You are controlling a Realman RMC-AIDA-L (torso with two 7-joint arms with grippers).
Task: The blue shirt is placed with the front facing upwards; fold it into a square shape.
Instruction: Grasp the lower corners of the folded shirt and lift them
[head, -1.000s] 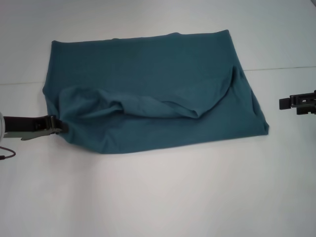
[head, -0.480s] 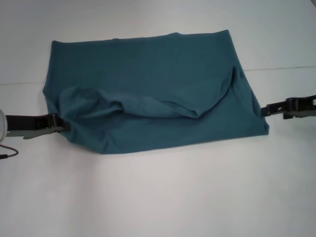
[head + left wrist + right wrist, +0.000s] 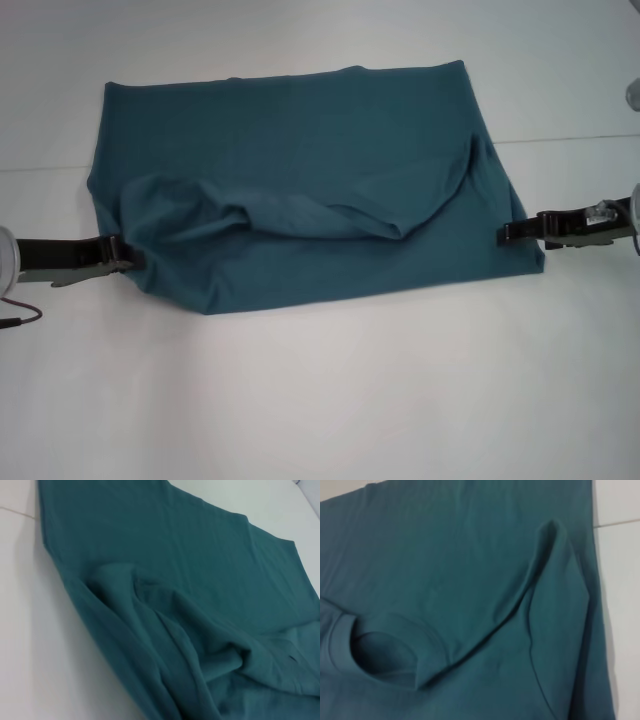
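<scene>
Lying across the middle of the white table (image 3: 320, 400), the blue shirt (image 3: 300, 130) is partly folded, with a rumpled ridge running through its near half and the round neck opening (image 3: 380, 655) showing in your right wrist view. Your left gripper (image 3: 128, 257) sits low at the shirt's left edge, its tips pinching the bunched cloth. Your right gripper (image 3: 505, 233) reaches the shirt's right edge, tips over the fabric, and its fingers' state is unclear.
</scene>
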